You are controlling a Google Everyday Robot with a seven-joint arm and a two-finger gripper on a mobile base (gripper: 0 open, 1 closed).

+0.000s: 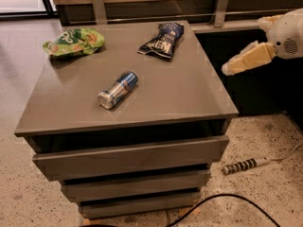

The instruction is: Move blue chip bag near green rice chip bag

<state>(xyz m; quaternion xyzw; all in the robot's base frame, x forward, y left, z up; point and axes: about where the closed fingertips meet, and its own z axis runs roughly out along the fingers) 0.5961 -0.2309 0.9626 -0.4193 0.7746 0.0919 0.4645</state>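
The blue chip bag (162, 40) lies flat at the back of the grey cabinet top (184, 93), right of middle. The green rice chip bag (74, 41) lies at the back left corner, well apart from the blue bag. My gripper (230, 68) is cream-coloured and hangs in the air off the cabinet's right edge, to the right of the blue bag and a little nearer the front. It points left toward the cabinet and holds nothing that I can see.
A blue-and-silver drink can (118, 89) lies on its side near the middle of the top. The cabinet has drawers (132, 157) below. A wooden counter with metal brackets (221, 6) runs behind. A power strip (244, 165) and a black cable (227, 200) lie on the speckled floor.
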